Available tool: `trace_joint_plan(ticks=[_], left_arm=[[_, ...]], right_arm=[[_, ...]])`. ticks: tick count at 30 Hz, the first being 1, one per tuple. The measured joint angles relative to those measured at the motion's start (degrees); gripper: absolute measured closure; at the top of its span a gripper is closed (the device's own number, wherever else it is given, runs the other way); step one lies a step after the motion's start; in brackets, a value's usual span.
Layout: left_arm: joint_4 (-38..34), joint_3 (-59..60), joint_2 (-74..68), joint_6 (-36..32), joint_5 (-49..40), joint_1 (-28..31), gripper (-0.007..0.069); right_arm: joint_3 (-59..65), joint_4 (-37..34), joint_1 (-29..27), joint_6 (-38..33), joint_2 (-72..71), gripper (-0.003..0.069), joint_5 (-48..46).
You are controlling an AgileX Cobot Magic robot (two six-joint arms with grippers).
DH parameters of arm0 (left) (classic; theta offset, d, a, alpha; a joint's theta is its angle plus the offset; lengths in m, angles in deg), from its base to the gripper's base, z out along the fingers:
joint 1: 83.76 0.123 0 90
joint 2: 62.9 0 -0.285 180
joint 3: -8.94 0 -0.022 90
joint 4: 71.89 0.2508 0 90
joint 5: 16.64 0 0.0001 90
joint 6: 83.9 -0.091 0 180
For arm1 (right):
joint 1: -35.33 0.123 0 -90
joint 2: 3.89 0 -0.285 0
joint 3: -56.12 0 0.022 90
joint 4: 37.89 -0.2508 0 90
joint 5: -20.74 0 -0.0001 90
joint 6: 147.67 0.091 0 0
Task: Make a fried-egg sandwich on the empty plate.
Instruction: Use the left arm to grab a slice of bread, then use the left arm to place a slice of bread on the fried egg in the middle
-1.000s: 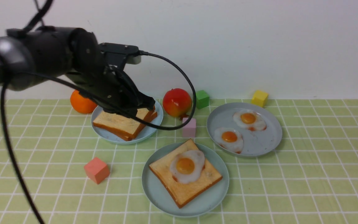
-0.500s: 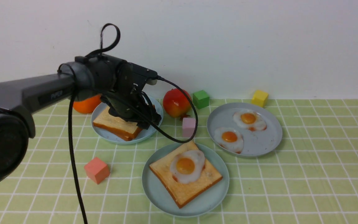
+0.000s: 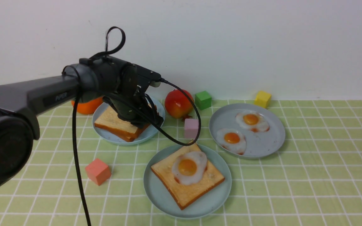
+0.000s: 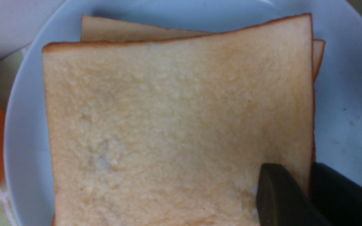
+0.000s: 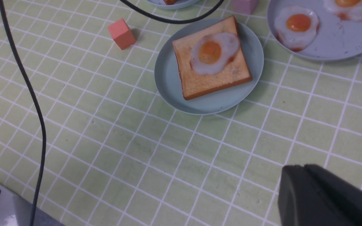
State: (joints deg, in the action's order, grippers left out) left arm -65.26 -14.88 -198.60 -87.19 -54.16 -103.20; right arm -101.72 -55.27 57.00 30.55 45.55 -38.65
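1. Three plates stand on a green-and-white checked tablecloth [image 3: 294,194], with a pale wall [image 3: 262,47] beyond.
2. The pale mint-green plate [image 3: 209,208], nearest the camera, carries the open part of the task's sandwich: a crusted lower toast slice [image 3: 182,196] lying flat, turned cornerwise to the camera, with a fried egg [image 3: 188,168] on its upper face, orange yolk showing.
3. At the light blue plate [image 3: 105,138], the left gripper [image 4: 307,177] pinches the edge of the upper toast slice [image 4: 174,125], one finger over its pale face and the other past its crust.
4. More toast [image 4: 130,29] shows beneath that slice, its corners jutting out at an angle; how many pieces lie there cannot be told.
5. Narrowed to a close, the right gripper [image 5: 302,167] has its fingertips together above the cloth, well apart from the plates, with nothing seen between them.
6. Two further fried eggs [image 3: 231,138] lie apart on the grey-blue plate [image 3: 266,146], behind and to the right of the mint-green one.
7. Around the plates are an orange [image 3: 88,107], partly hidden by the left arm [image 3: 55,91], a red pomegranate [image 3: 178,103], a green block [image 3: 203,100], a yellow block [image 3: 262,99], a pink block [image 3: 191,128] and a salmon-colored block [image 3: 98,171].
8. One black cable [image 3: 79,169] loops from the left arm across the front view.
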Motion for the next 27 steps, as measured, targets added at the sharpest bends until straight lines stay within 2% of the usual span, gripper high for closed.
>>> trace_joint_plan(ticks=[1, 9, 14, 17, 20, 21, 23, 24, 25, 27], left_arm=[[0.3, 0.0, 0.3, 0.0, -0.1, 0.0, 0.0597], [1.6, 0.6, 7.2, 0.0, -4.1, 0.0, 0.06], [-1.8, 1.9, 16.9, 0.0, -9.0, -0.4, 0.06], [-2.1, 8.8, 24.2, -0.1, -8.6, -4.0, 0.06], [-2.1, 17.5, 28.7, -0.2, -5.4, -10.0, 0.06], [-2.0, 18.1, 29.0, -0.2, -4.8, -10.9, 0.06], [-1.4, 24.7, 30.7, -0.3, -1.1, -16.5, 0.06], [-1.3, 25.2, 30.7, -0.3, -0.8, -16.5, 0.06], [-0.2, 28.2, 30.8, -0.4, 1.8, -19.8, 0.06], [2.1, 31.0, 30.5, -0.4, 4.6, -22.5, 0.06]], right_arm=[[0.0, 0.0, 0.0, 0.0, 0.0, 0.0613, 0.0], [0.0, 0.1, 0.0, 0.0, -1.2, 0.0608, 0.0], [0.0, 1.7, 0.0, 0.0, -2.4, 0.0608, -0.3], [0.0, 3.5, 0.0, 0.0, -3.7, 0.0608, -0.7], [0.0, 4.9, 0.0, 0.0, -5.1, 0.0608, -1.5], [0.0, 5.1, 0.0, 0.0, -5.4, 0.0608, -1.6], [0.0, 5.9, 0.0, 0.0, -6.8, 0.0608, -2.3], [0.0, 5.9, 0.0, 0.0, -6.9, 0.0608, -2.3], [0.0, 6.4, 0.0, 0.0, -7.7, 0.0608, -2.7], [0.0, 6.7, 0.0, 0.0, -8.3, 0.0608, -3.3]])
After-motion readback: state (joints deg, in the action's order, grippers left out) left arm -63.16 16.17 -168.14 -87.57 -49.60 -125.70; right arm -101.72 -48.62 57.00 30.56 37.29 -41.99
